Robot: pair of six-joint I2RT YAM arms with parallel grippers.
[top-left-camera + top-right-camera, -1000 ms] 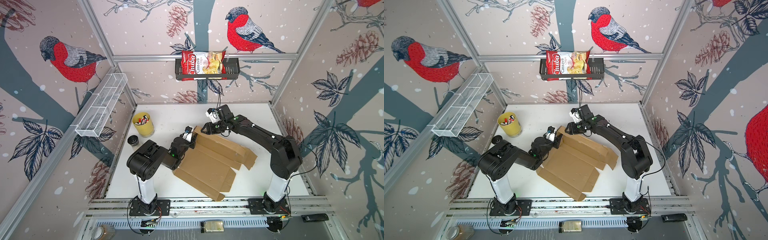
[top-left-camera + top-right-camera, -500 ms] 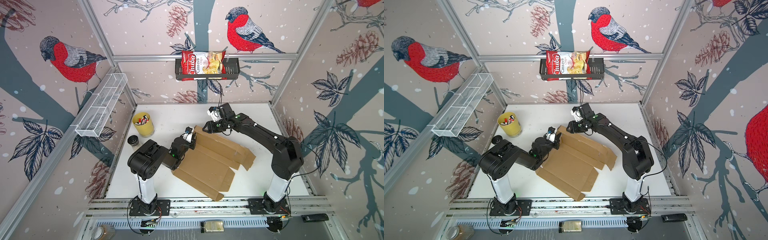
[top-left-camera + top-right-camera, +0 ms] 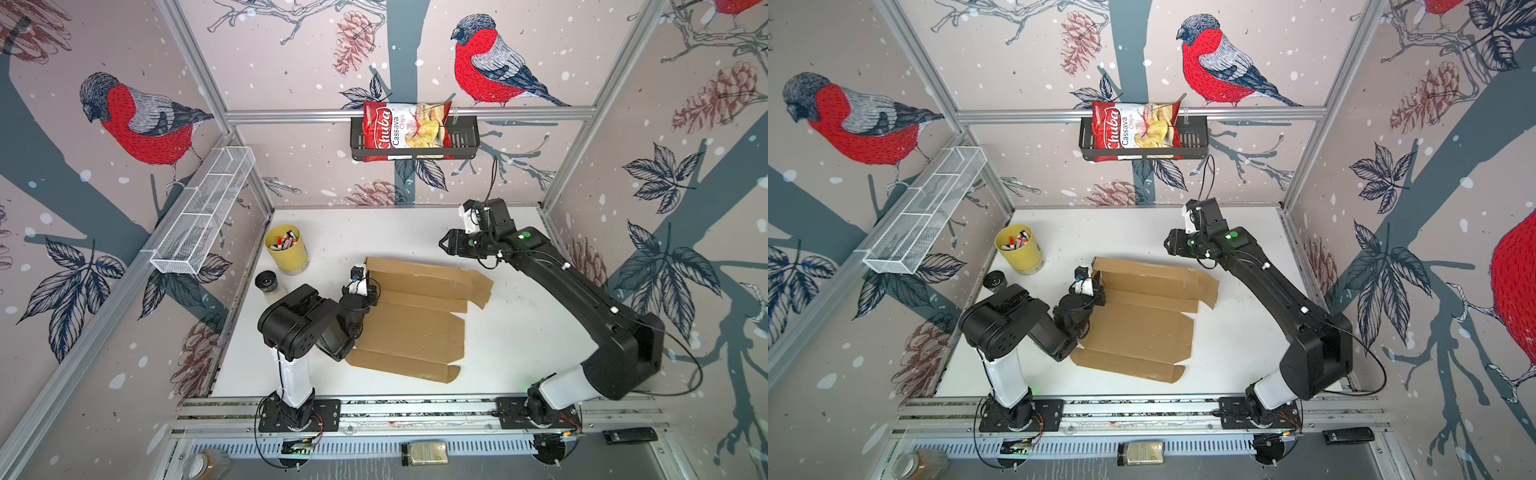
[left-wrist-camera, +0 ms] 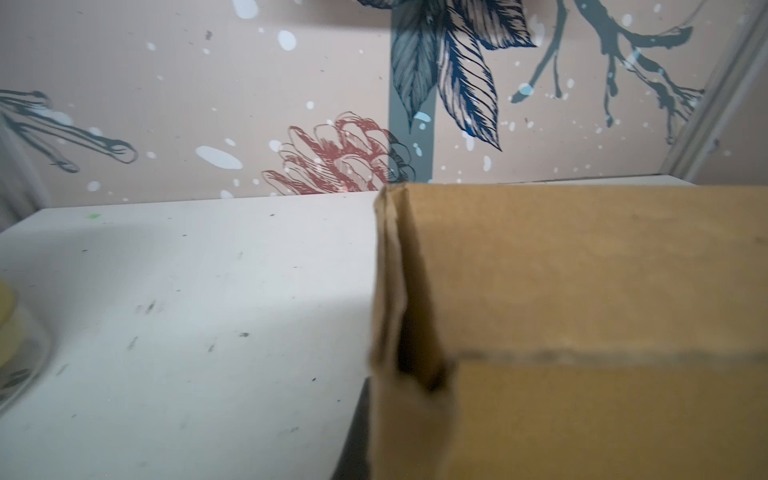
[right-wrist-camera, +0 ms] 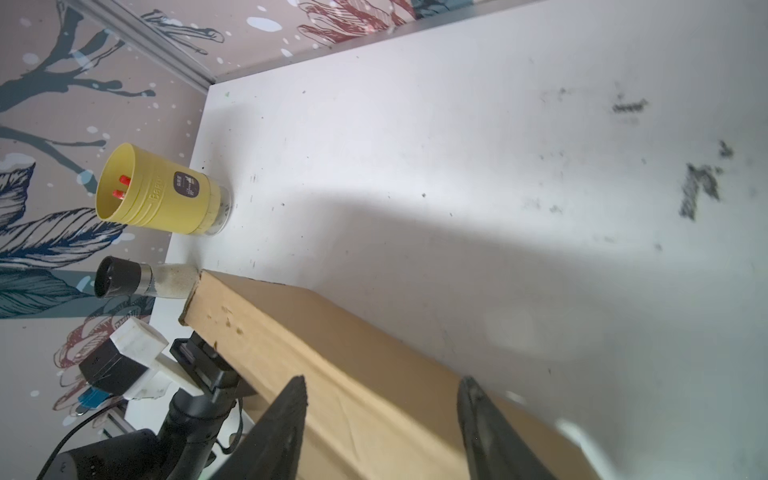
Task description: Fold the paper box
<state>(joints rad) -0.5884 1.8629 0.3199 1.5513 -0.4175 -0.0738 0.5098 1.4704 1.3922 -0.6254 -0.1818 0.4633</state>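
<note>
Starting at the left, the yellow cup of markers stands clear of the work. The left gripper is pressed together on the left end flap of the paper box; its fingertips are mostly hidden by cardboard. The box lies mid-table, with 1 far panel raised and the other panels and right flaps flat. Progress is judged early, with most folds left. The right gripper hovers spread beyond the far edge, touching nothing.
</note>
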